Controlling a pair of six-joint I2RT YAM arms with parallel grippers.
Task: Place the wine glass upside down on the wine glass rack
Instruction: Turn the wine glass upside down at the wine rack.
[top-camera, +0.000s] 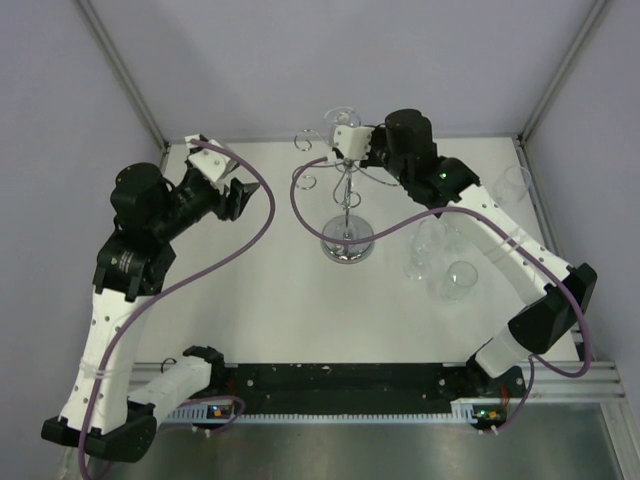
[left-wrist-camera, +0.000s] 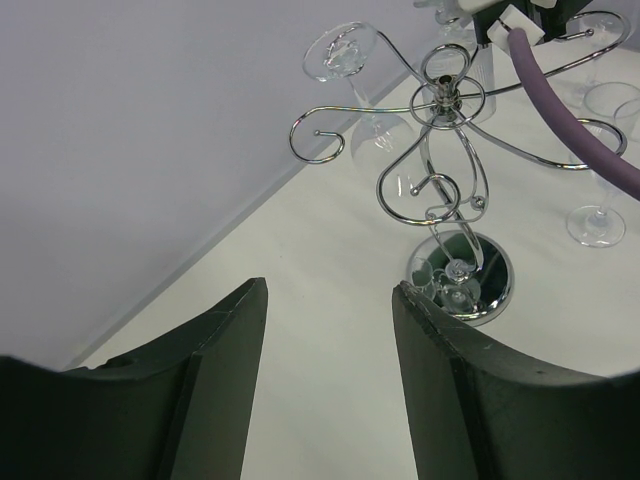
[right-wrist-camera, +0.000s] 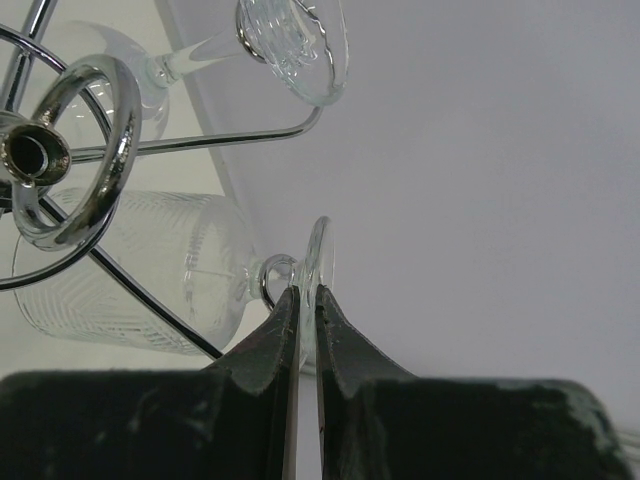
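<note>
Two fingers pinching a glass foot at the rack

The right gripper (right-wrist-camera: 305, 295) is clamping its fingers on the thin round foot of the wine glass (right-wrist-camera: 130, 275), which is hanging bowl-down, its stem lying in the curled end of an arm of the wine glass rack (right-wrist-camera: 85, 150). A second glass (right-wrist-camera: 290, 40) is hanging from a neighbouring arm. The left gripper (left-wrist-camera: 330, 290) is hovering well apart, jaws spread, grasping nothing.

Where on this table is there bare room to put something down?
Bare tabletop lies between the rack base and the left arm, and forward to the black rail. Right of the rack it is crowded: standing glasses under the right arm.
</note>
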